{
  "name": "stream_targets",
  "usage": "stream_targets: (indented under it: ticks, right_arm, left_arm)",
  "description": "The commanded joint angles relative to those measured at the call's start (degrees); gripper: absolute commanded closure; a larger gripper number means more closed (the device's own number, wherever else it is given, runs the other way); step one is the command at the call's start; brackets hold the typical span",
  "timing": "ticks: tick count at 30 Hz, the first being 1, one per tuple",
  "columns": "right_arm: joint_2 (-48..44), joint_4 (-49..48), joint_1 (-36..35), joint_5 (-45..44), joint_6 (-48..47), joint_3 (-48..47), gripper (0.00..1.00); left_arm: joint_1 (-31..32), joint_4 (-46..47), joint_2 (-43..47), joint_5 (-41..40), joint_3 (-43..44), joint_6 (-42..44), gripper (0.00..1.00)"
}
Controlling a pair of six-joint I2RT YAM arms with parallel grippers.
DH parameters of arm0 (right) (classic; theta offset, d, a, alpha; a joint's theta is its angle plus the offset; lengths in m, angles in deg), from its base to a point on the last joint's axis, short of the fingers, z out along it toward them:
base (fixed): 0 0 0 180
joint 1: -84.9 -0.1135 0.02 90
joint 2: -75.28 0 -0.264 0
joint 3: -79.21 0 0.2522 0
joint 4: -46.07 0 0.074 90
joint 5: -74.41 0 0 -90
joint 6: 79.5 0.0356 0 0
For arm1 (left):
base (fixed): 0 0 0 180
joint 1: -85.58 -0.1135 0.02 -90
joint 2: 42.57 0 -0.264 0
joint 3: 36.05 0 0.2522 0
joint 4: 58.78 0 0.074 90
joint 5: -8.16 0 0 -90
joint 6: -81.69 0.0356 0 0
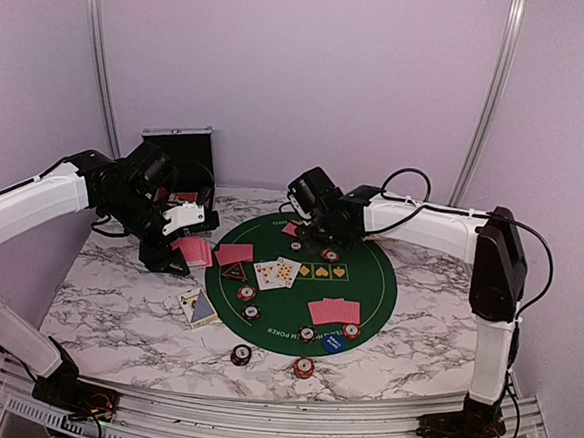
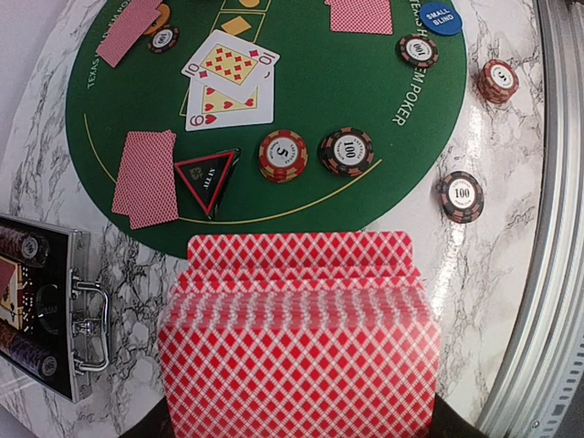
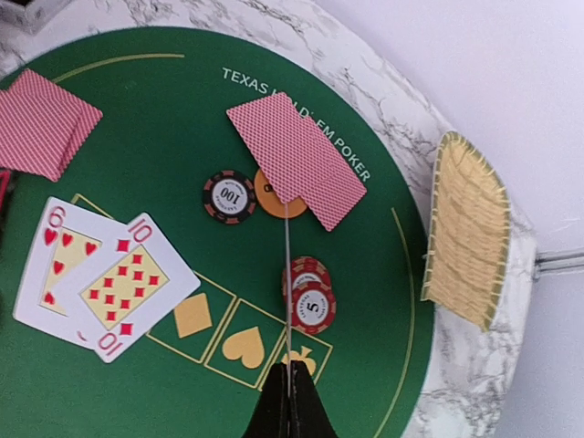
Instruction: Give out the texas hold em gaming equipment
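The marble table (image 1: 115, 317) carries a round green mat (image 1: 368, 274), with the open silver case (image 1: 177, 136) at its far-left corner and a tan tray (image 3: 465, 233) at the far edge.

The left tool (image 1: 182, 246) clamps a fanned deck (image 2: 297, 338) of red-backed cards just off the mat's left edge. Its fingers are hidden under the fan.

The right tool (image 3: 290, 401) hangs over the far part of the mat, fingers pressed together on what looks like a single card (image 3: 287, 274) seen edge-on, so its face cannot be read.

That card's long axis points straight at the far pair (image 3: 297, 160), which lies face down and half covers the orange button (image 3: 269, 201). Just below the card's line sits a red chip stack (image 3: 310, 297).

The mat's right side shows no cards but a face-down fan in its near part, and the right arm is the nearer one, so the card probably belongs there. The forearm hides the mat's far-right part in the top view.

Left of the right tool lie the face-up cards (image 3: 100, 283), a six and a ten.
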Motion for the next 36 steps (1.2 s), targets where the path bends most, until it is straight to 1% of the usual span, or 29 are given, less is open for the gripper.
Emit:
stream_targets:
  ticks: [1, 5, 9, 13, 18, 27, 33, 36]
  right_arm:
    - [3.7, -4.33, -3.05, -19.29, -12.36, 0.1, 1.0]
    - [3.72, -12.73, -4.81, -21.1, -19.5, 4.65, 1.0]
    - [4.96, -18.43, -6.77, -22.55, -26.94, 7.74, 1.0]
    - [6.14, -22.79, -7.97, -20.07, -33.7, 10.89, 1.0]
    - [7.3, -22.19, -8.69, -14.54, -34.97, 10.94, 1.0]
    - [8.77, -19.61, -10.12, -9.06, -34.52, 11.8, 1.0]
    - [8.44, -17.51, -10.55, -7.2, -33.61, 13.35, 1.0]
    - [8.34, -16.84, -10.86, -7.7, -33.65, 14.46, 1.0]
  left_arm:
    - [-0.21, -0.57, 2.12, 0.23, -0.39, 0.25, 1.0]
    - [-0.21, -0.57, 2.41, 0.36, -0.63, 0.06, 1.0]
    - [-0.3, -0.57, 2.8, 0.27, -1.04, 0.25, 1.0]
    - [-0.39, -0.57, 2.71, 0.66, -1.02, 0.17, 1.0]
    - [-0.48, -0.57, 2.59, 0.72, -0.96, 0.07, 1.0]
    - [-0.56, -0.49, 1.97, 0.68, -0.78, 0.08, 1.0]
    - [-0.65, -0.49, 1.47, 0.99, -0.71, -0.06, 1.0]
    - [-0.65, -0.48, 1.49, 0.96, -0.61, -0.16, 1.0]
